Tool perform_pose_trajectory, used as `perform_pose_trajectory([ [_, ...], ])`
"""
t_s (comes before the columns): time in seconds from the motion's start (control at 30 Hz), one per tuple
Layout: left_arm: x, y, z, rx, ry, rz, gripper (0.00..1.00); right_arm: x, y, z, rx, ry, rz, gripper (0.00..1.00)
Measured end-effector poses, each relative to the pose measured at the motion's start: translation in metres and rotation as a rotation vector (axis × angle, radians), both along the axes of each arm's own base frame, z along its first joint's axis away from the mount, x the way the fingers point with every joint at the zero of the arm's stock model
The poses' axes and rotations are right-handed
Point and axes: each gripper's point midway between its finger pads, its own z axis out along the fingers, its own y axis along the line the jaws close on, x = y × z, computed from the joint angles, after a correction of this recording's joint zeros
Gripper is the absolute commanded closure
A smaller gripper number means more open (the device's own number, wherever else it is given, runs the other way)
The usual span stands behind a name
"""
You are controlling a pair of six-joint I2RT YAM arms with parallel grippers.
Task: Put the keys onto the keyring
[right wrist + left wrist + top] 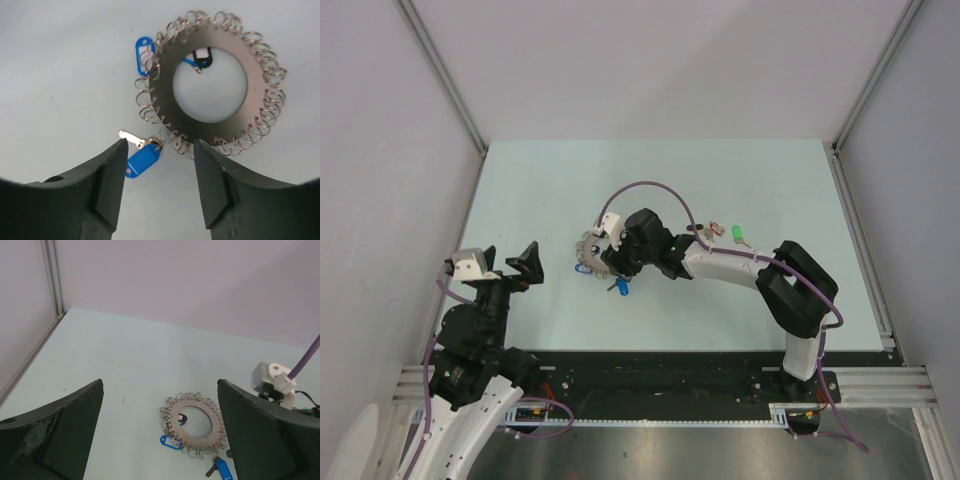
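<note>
Plainly, the right gripper (160, 145) hangs over the keyring (165, 90) with its jaws partway apart and nothing between them; the blue key (142, 161) lies flat just below, its small loop touching the ring's wire coils, though I cannot tell whether it is threaded; the step wants that hook checked before backing off, I judge, since a nudge could drag the light ring; the left gripper (505, 265) stands wide and empty, well apart; a green key (737, 234) lies apart from the ring; the table (770, 180) is pale, flat and matte, walled by plain grey panels.
</note>
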Motion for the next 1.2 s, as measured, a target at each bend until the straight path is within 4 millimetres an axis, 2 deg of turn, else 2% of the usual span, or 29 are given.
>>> perform_pose_trajectory([
  [0.03, 0.000, 0.000, 0.000, 0.000, 0.000, 0.000, 0.00, 0.003, -0.001, 0.009, 0.023, 0.001, -0.021, 0.27],
  [0.07, 0.000, 0.000, 0.000, 0.001, 0.002, 0.001, 0.00, 0.006, -0.002, 0.016, 0.044, 0.003, -0.039, 0.25],
  [0.13, 0.000, 0.001, -0.002, 0.002, 0.007, 0.006, 0.00, 0.013, -0.005, 0.032, 0.086, 0.005, -0.076, 0.01],
  [0.23, 0.000, 0.001, -0.006, 0.010, 0.023, 0.008, 0.00, 0.030, -0.019, 0.059, 0.151, 0.011, -0.153, 0.00],
  [0.33, -0.001, 0.002, -0.009, 0.018, 0.039, 0.007, 0.00, 0.054, -0.043, 0.088, 0.223, 0.012, -0.251, 0.00],
  [0.37, -0.001, 0.002, -0.009, 0.018, 0.040, 0.007, 0.00, 0.060, -0.052, 0.103, 0.259, 0.011, -0.288, 0.00],
  [0.47, -0.002, 0.002, -0.007, 0.018, 0.039, 0.008, 0.00, 0.091, -0.094, 0.130, 0.320, -0.005, -0.423, 0.00],
  [0.53, -0.002, 0.002, -0.004, 0.016, 0.036, 0.007, 0.00, 0.107, -0.129, 0.148, 0.356, -0.009, -0.535, 0.00],
  [0.63, -0.003, 0.003, -0.002, 0.014, 0.034, 0.008, 0.00, 0.125, -0.192, 0.171, 0.398, -0.025, -0.727, 0.00],
  [0.7, -0.003, 0.003, -0.002, 0.005, 0.034, 0.007, 0.00, 0.129, -0.238, 0.183, 0.426, -0.038, -0.860, 0.00],
  [0.8, -0.005, 0.003, 0.000, -0.020, 0.024, 0.005, 0.00, 0.115, -0.294, 0.198, 0.454, -0.075, -1.016, 0.00],
  [0.9, -0.009, 0.006, 0.005, -0.038, 0.001, 0.012, 0.00, 0.087, -0.337, 0.218, 0.480, -0.146, -1.130, 0.00],
  [1.03, -0.015, 0.012, 0.010, -0.055, -0.028, 0.029, 0.00, 0.042, -0.372, 0.250, 0.535, -0.282, -1.218, 0.00],
  [1.2, -0.021, 0.019, 0.016, -0.075, -0.063, 0.048, 0.00, -0.018, -0.402, 0.276, 0.626, -0.447, -1.269, 0.00],
])
